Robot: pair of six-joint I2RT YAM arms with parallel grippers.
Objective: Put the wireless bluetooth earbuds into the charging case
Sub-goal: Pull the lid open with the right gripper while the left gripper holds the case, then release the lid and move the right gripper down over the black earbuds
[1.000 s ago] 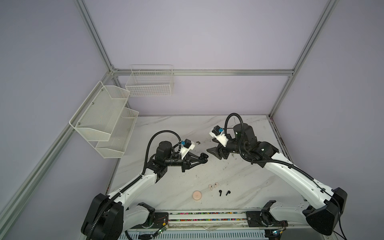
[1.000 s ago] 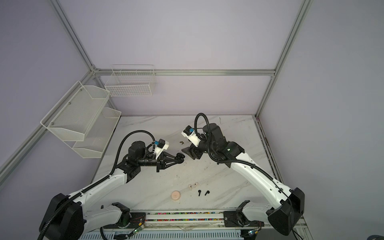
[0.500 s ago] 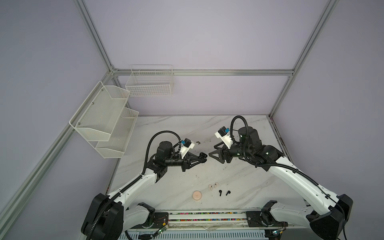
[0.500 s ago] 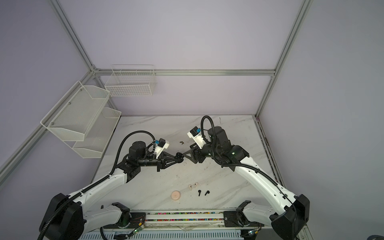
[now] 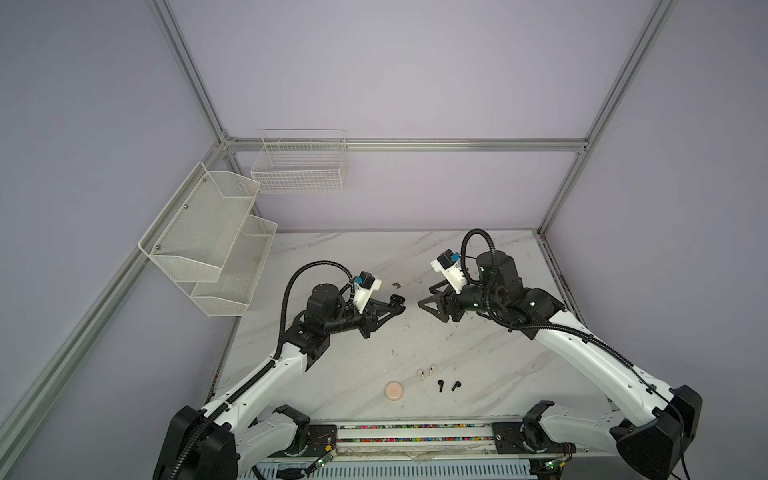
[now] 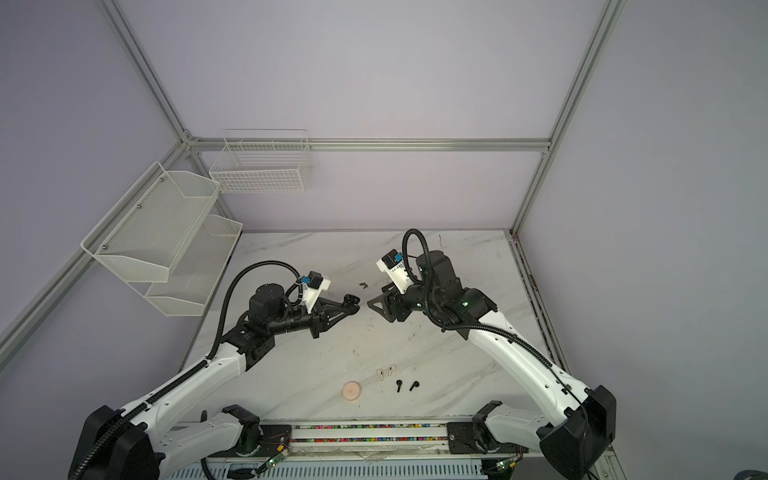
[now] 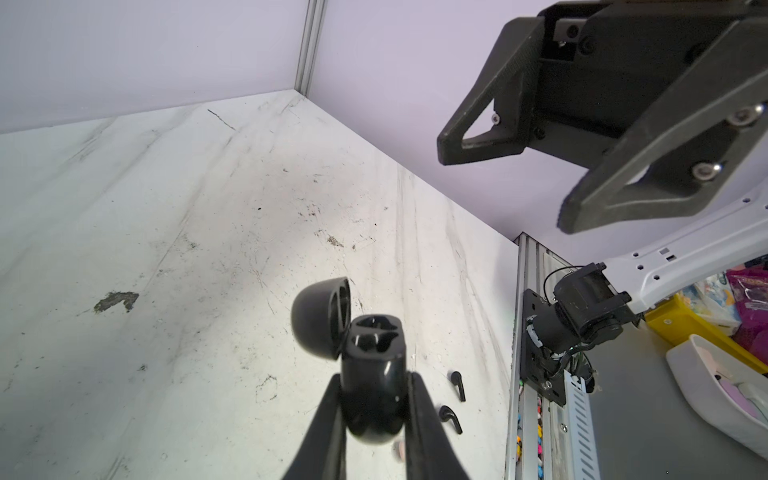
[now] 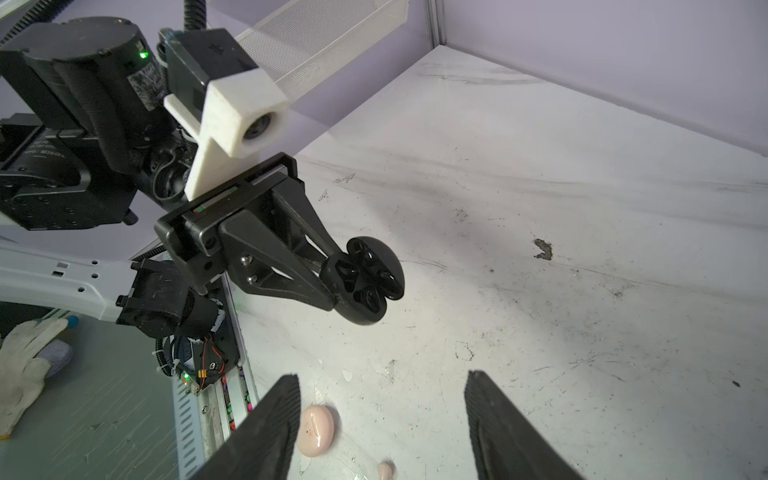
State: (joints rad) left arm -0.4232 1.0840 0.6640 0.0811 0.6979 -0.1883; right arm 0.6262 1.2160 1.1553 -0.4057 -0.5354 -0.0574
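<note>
A black charging case [image 7: 374,370] is pinched by its lower body between the left jaws, which are pressed against its sides. It is held clear of the counter [image 5: 478,345] with the lid swung back and both sockets, seen to be empty, turned toward the other arm, presumably so that a bud can be fed in from that side. The right jaws are spread wide with nothing between them and are poised opposite the case, apart from it. Near the front edge, well apart from both arms, the black earbuds [image 5: 440,385] and pink earbuds [image 5: 421,375] are found lying on the counter beside a closed pink case [image 5: 393,391]. None is seated, so a bud must first be fetched.
</note>
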